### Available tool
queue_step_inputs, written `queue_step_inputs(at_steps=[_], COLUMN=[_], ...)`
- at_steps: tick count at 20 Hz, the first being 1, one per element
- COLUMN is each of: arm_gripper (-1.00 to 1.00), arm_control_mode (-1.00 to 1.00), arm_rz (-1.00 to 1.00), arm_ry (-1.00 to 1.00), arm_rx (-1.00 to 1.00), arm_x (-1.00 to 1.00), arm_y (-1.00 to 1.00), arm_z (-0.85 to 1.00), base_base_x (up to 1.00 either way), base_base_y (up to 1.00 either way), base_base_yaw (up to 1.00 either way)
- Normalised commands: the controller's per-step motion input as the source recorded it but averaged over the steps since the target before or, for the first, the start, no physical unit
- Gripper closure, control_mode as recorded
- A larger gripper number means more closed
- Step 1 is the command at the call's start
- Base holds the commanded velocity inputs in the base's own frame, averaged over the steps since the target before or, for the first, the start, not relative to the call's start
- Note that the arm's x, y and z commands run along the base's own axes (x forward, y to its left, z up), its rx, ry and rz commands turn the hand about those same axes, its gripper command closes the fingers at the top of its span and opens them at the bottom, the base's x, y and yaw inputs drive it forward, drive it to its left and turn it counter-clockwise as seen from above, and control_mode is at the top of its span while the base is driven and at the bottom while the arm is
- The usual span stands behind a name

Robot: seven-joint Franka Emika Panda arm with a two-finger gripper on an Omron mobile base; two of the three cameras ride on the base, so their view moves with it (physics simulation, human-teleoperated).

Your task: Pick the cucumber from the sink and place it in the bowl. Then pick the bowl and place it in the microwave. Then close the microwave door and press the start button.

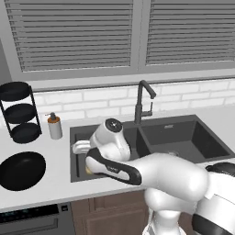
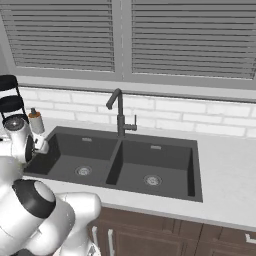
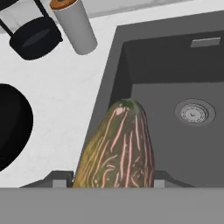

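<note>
My gripper (image 3: 114, 181) is shut on the cucumber (image 3: 118, 148), a yellow-green oblong with pale streaks that hangs over the left edge of the sink's (image 3: 175, 78) left basin. A yellow bit of the cucumber (image 1: 88, 170) peeks out under my hand in the left base view. The black bowl (image 1: 22, 170) lies on the counter left of the sink (image 1: 183, 137), and its rim (image 3: 11, 127) shows in the hand view. The microwave and its door are out of view.
A black gooseneck tap (image 1: 140, 103) stands behind the sink's divider. A soap dispenser (image 1: 55, 126) and a black three-tier rack (image 1: 20, 112) stand at the back left. A round steel drain (image 3: 194, 112) sits in the basin floor. An appliance front (image 1: 32, 220) lies below the counter.
</note>
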Motion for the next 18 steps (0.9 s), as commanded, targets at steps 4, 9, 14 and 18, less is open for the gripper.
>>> queue_step_inputs(at_steps=[4, 9, 14, 18], arm_gripper=[1.0, 1.0, 1.0, 1.0], arm_control_mode=[-1.0, -1.0, -1.0, -1.0], arm_rz=[0.07, 0.01, -0.02, -0.05], arm_ry=[-0.01, 0.02, 0.1, 0.1], arm_rx=[-0.04, -0.06, -0.05, -0.02], arm_x=[0.04, 0.04, 0.0, 0.02], arm_y=[0.88, 0.81, 0.63, 0.64], arm_z=[0.36, 0.56, 0.2, 0.0], base_base_x=[0.0, 0.0, 0.0, 0.0], base_base_y=[0.0, 0.0, 0.0, 0.0], base_base_yaw=[0.0, 0.0, 0.0, 0.0])
